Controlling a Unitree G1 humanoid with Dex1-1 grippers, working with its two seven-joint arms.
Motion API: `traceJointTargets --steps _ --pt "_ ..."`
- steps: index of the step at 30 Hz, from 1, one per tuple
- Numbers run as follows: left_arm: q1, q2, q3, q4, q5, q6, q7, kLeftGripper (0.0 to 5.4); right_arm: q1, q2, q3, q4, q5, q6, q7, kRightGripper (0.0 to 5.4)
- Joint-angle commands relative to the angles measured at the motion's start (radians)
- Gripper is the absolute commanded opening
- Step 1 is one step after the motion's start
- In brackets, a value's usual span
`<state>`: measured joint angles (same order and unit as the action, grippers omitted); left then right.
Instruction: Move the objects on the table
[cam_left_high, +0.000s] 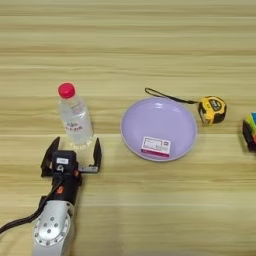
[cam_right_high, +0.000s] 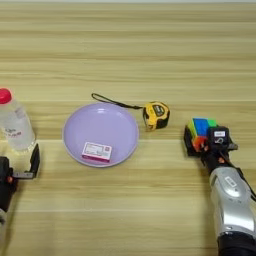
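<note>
The left gripper (cam_left_high: 73, 154) sits at the near left of the table (cam_left_high: 150, 40), fingers spread wide apart, just short of a clear water bottle (cam_left_high: 75, 117) with a red cap. The bottle base stands just beyond the fingertips, between their lines but not yet enclosed. The right gripper (cam_right_high: 202, 142) is at the near right, against a multicoloured cube (cam_right_high: 200, 131); its fingers appear to bracket the cube, but whether they clamp it cannot be told.

Judged step: the left arm is standing still short of the bottle. To grasp it well, advance straight forward until the fingers pass either side of the lower body, then close low, below the label. The bottle is tall and narrow, so contact from one finger alone would likely tip it.

The lavender plate (cam_left_high: 165, 112) lies at the centre, round and shallow with a raised rim. A small white card (cam_left_high: 155, 146) with a pink-red band rests flat inside it, near the front rim. The yellow-and-black tape measure (cam_left_high: 212, 110) lies just beside the plate's far right edge, its black strap (cam_left_high: 165, 95) trailing left along the far rim.
</note>
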<state>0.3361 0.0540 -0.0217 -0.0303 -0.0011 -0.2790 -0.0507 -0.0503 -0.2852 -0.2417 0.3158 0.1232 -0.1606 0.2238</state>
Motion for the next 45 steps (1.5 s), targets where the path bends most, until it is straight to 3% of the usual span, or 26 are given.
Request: traceJointTargets --steps 1,5,12,21,30,38,45 --pt "0.003 0.005 0.003 -0.01 0.007 0.013 -0.002 5.4 0.012 0.001 0.009 -0.069 -0.018 -0.022 -0.019 5.02" --pt "0.004 0.006 0.004 -0.012 0.006 0.014 -0.003 5.4 0.022 0.005 0.017 -0.137 -0.034 -0.028 -0.036 5.37" --pt "0.006 0.007 0.004 -0.018 0.004 0.017 -0.004 5.4 0.033 0.018 0.04 -0.229 -0.04 -0.002 -0.047 5.37" --pt "0.001 0.008 0.007 -0.011 0.003 0.017 -0.008 5.4 -0.009 0.078 0.168 -0.305 -0.073 0.037 -0.039 5.37" --pt "-0.003 0.005 0.003 -0.01 0.005 0.019 -0.007 5.4 -0.105 0.135 0.252 -0.197 -0.13 0.039 -0.062 5.37" --pt "-0.007 0.006 0.005 -0.007 0.004 0.019 -0.008 5.4 -0.2 0.15 0.248 -0.047 -0.161 0.0 -0.11 5.37" --pt "-0.005 0.006 0.004 -0.01 0.004 0.018 -0.009 5.4 -0.247 0.144 0.234 0.056 -0.177 -0.022 -0.157 5.37"
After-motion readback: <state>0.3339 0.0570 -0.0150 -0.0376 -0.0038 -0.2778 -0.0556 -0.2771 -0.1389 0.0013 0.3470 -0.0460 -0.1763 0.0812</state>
